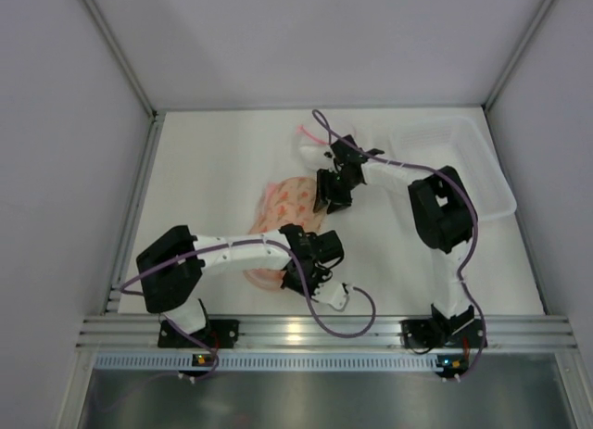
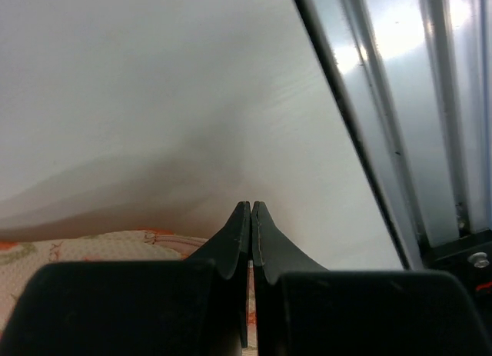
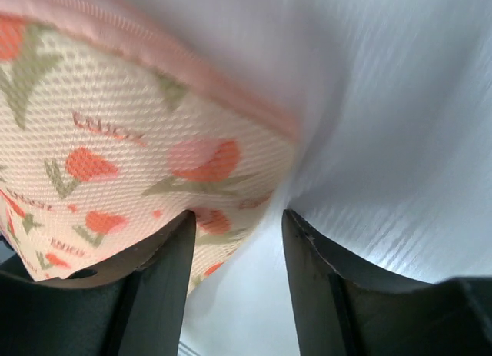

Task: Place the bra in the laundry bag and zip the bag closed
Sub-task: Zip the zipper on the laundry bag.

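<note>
left pincer point(image 2: 251, 207): jaws together, tips touching. Can't tell if anything thin is nipped between them. It sits low at the near end of the laundry bag point(image 1: 289, 205). In its own wrist view, printed peach fabric shows just behind and left of the fingers, bare white table point(image 1: 213, 170) lies ahead of the tips, and the aluminium rail point(image 2: 430, 102) runs off to their right. From above, the left wrist covers the bag's near lobe; only a pink sliver sticks out on the pincer's left.

Bag lies mid-table between the 2 pincers, far lobe in plain view, print side up.

right pincer point(image 3: 238, 215): jaws apart, over the bag's far right edge. The pink-edged corner of the bag reaches into the gap and lies against the finger on the left of the wrist view. The other finger has only table beside it.

Just beyond the right pincer: small white-and-pink item point(image 1: 309, 140), partly hidden behind the wrist and its cable. Well apart to the pincer's right: clear plastic tray point(image 1: 445, 151), with the right arm's elbow overlapping its near rim.

Count: 2 arms, 2 pincers, 1 bag, 1 tray, 1 white-and-pink item, 2 purple cables point(image 1: 474, 227), 1 per arm.
</note>
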Available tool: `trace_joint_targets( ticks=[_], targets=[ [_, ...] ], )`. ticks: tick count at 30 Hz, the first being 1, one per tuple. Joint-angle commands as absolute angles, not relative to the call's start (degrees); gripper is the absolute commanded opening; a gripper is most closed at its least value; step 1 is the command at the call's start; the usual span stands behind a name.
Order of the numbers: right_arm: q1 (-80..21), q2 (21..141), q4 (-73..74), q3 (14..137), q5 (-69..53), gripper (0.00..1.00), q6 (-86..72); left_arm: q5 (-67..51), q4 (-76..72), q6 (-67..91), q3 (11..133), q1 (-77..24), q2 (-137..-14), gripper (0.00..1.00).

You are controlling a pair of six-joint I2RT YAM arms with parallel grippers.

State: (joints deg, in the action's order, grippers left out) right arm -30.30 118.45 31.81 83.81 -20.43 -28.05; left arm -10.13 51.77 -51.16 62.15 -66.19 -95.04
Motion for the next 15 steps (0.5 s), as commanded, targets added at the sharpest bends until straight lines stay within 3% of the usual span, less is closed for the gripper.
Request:
trace_joint_targets(
  ticks=[1, 6, 12, 15],
  targets=[
    [-29.4, 121.4, 31.8, 86.4, -16.1, 0.52, -23.4, -15.6, 57.7, -49.5, 62.6, -68.0, -94.0, 0.0],
    [-29.0, 112.4, 33.4, 85.8, -21.0, 0.78, -23.8, -13.5, 52.7, -43.0, 69.1, -65.0, -98.2, 0.0],
    [-27.6, 101.9, 35.8, 73.1, -27.0, 0.76, -24.2, -9.3, 45.2, -41.0, 70.8, -59.1, -99.8, 0.0],
    [-27.6, 100.5, 27.6, 65.8, -31.8, 0.75, -29.2, -9.1, 42.5, -41.6, 71.5, -57.3, -99.2, 0.0]
  ],
)
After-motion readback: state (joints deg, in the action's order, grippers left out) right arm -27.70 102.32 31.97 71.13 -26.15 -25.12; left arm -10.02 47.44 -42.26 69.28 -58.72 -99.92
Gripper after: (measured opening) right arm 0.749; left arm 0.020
